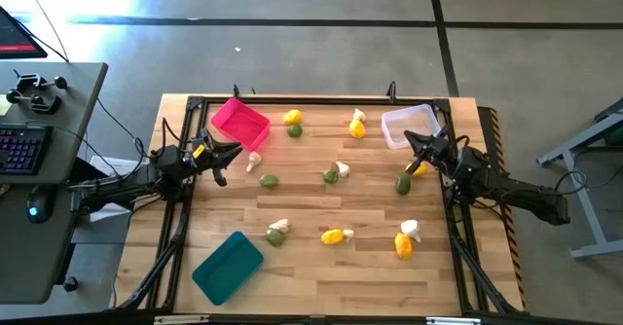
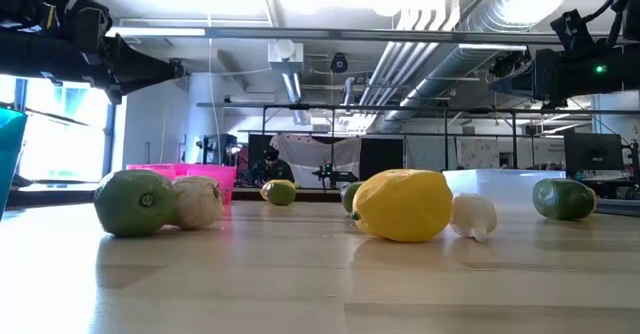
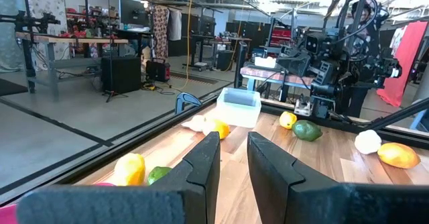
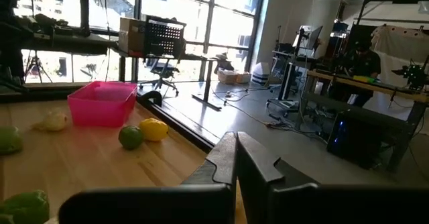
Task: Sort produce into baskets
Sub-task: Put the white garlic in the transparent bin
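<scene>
Toy produce lies scattered on the wooden table: yellow lemons (image 1: 292, 118) (image 1: 332, 235), green ones (image 1: 269, 181) (image 1: 403, 183) and white garlic bulbs (image 1: 255, 160) (image 1: 410, 230). The pink basket (image 1: 238, 123) stands at the far left, the whitish basket (image 1: 409, 126) at the far right and the teal basket (image 1: 227, 267) at the near left. My left gripper (image 1: 235, 149) hovers beside the pink basket, open and empty (image 3: 232, 153). My right gripper (image 1: 410, 142) hovers by the whitish basket, shut and empty (image 4: 236, 153). A lemon (image 1: 421, 167) lies on the table next to it.
A black rail frame (image 1: 292, 99) runs along the table's edges. A desk with a keyboard (image 1: 19, 150) stands off the table's left side. In the low view a green fruit (image 2: 135, 202), a garlic bulb (image 2: 197, 201) and a lemon (image 2: 403, 206) lie nearest the front edge.
</scene>
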`<act>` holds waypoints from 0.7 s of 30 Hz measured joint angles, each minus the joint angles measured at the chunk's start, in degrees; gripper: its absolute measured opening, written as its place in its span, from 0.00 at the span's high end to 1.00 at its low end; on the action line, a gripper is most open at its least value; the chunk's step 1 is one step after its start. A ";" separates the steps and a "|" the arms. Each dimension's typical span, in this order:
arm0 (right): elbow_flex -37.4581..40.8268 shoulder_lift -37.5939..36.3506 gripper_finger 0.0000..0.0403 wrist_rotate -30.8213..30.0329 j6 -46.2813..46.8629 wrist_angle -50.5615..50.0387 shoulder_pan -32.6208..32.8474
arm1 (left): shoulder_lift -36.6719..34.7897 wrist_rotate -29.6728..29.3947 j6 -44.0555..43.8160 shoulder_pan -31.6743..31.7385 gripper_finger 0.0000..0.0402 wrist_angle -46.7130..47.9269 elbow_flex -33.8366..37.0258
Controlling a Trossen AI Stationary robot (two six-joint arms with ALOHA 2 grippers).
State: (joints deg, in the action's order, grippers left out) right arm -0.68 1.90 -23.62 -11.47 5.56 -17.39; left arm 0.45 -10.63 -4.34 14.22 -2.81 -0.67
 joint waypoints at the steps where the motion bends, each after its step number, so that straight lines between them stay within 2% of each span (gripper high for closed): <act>1: -0.06 0.02 1.00 0.01 0.34 -0.06 0.02 | 0.02 0.00 0.00 0.00 0.85 0.00 0.00; 10: -0.27 0.02 1.00 0.75 4.91 3.23 0.02 | 0.00 0.00 0.00 -0.02 0.85 0.00 0.00; 16: -0.29 0.80 1.00 3.22 15.55 -2.45 0.09 | 0.00 0.00 0.00 -0.02 0.85 0.00 0.00; 21: -3.79 6.40 0.96 2.64 21.07 -7.30 0.07 | 0.00 0.00 0.00 -0.02 0.85 0.00 0.00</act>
State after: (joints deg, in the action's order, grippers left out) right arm -4.47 8.30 -20.98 9.60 -1.73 -17.32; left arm 0.45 -10.63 -4.34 14.20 -2.81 -0.67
